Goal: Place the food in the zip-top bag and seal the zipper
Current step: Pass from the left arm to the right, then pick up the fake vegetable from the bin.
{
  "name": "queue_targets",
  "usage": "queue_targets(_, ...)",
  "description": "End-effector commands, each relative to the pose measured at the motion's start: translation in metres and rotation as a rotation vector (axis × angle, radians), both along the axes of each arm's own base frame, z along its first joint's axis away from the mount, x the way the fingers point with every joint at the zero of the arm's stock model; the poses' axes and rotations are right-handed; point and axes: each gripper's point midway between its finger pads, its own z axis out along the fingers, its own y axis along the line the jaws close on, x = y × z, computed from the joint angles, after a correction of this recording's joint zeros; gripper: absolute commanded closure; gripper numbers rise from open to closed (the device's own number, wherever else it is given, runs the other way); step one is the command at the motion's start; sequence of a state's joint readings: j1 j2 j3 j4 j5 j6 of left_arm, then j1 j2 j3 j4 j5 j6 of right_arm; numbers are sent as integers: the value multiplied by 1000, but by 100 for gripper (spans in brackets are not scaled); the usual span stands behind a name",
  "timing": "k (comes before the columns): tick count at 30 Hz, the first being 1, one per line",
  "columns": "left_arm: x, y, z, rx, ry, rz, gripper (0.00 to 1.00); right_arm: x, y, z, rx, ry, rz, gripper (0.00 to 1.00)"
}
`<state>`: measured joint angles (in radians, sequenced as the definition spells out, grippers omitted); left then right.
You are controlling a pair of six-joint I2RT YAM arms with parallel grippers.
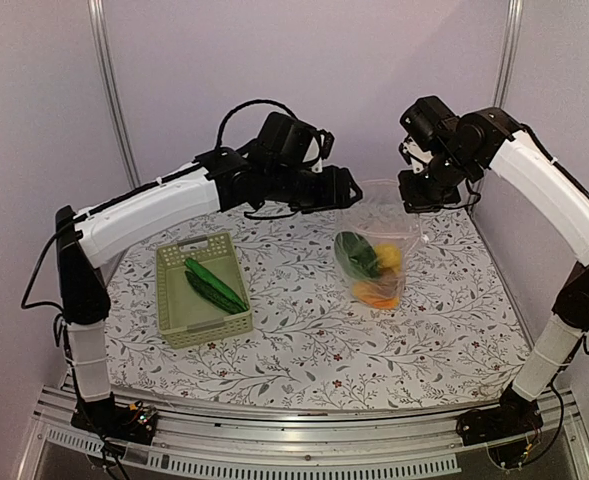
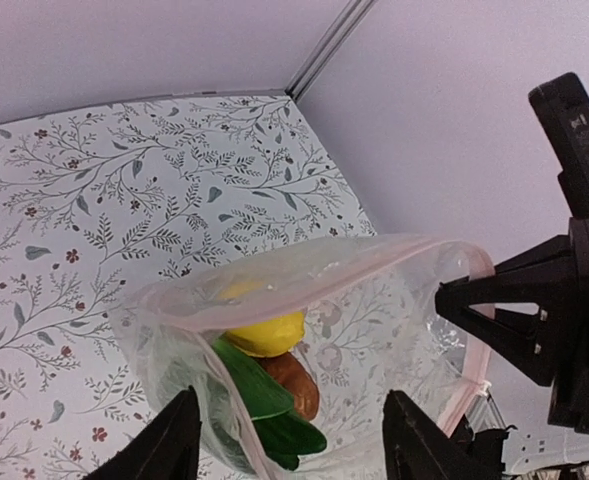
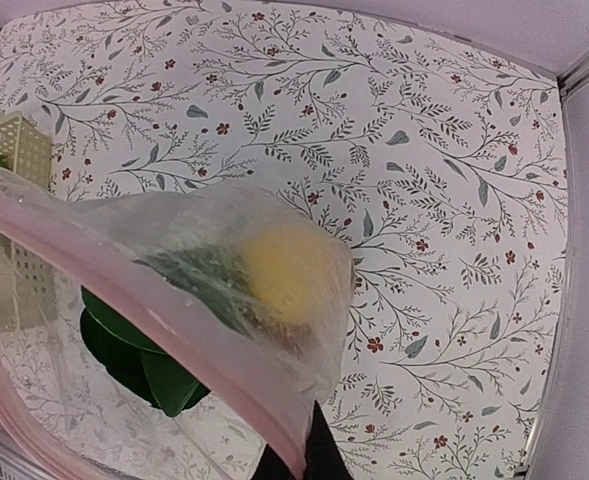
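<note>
The right gripper (image 3: pixel 299 458) is clamped on the zipper (image 2: pixel 304 263) edge of the zip-top bag (image 1: pixel 379 235), which stands on the patterned table (image 1: pixel 304 350) with its mouth open. The left gripper (image 2: pixel 292 405) is at the bag's mouth, fingers apart and gripping nothing. A yellow lemon (image 2: pixel 266 335), dark green pieces (image 2: pixel 269 410) and a reddish-brown piece (image 2: pixel 296 385) lie inside the bag — the two long green cucumbers lie in the pale green basket (image 1: pixel 179 325), well apart.

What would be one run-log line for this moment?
stage: filling | bag: mouth open, held up | right end effector: shut on bag | left end effector: open | cucumbers: in basket
</note>
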<state>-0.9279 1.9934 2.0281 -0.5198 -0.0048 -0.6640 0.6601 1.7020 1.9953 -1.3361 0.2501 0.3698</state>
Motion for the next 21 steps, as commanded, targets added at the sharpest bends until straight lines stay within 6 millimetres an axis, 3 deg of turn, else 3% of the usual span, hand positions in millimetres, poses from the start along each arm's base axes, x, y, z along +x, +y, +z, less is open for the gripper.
queue_targets(1, -28, 38, 48, 17, -80, -44, 36, -6, 3, 5, 46, -7, 13, 100)
queue_targets(4, -34, 86, 51, 81, -105, 72, 31, -6, 8, 5, 67, -10, 25, 100)
queue_targets(7, -33, 146, 30, 169, -67, 238, 31, -6, 11, 4, 78, -8, 34, 100)
queue_targets(9, -28, 197, 10, 187, 21, 424, 30, -6, 13, 3, 87, -3, 43, 100)
queue_targets(13, -26, 276, -25, 131, 187, 689, 33, -7, 16, 4, 91, -4, 63, 100)
queue_targets(18, -18, 318, -57, 85, 237, 844, 36, -7, 17, 2, 84, 0, 87, 100)
queue_targets(21, -5, 329, -86, 70, 319, 881, 39, -7, 20, 4, 94, -1, 98, 100)
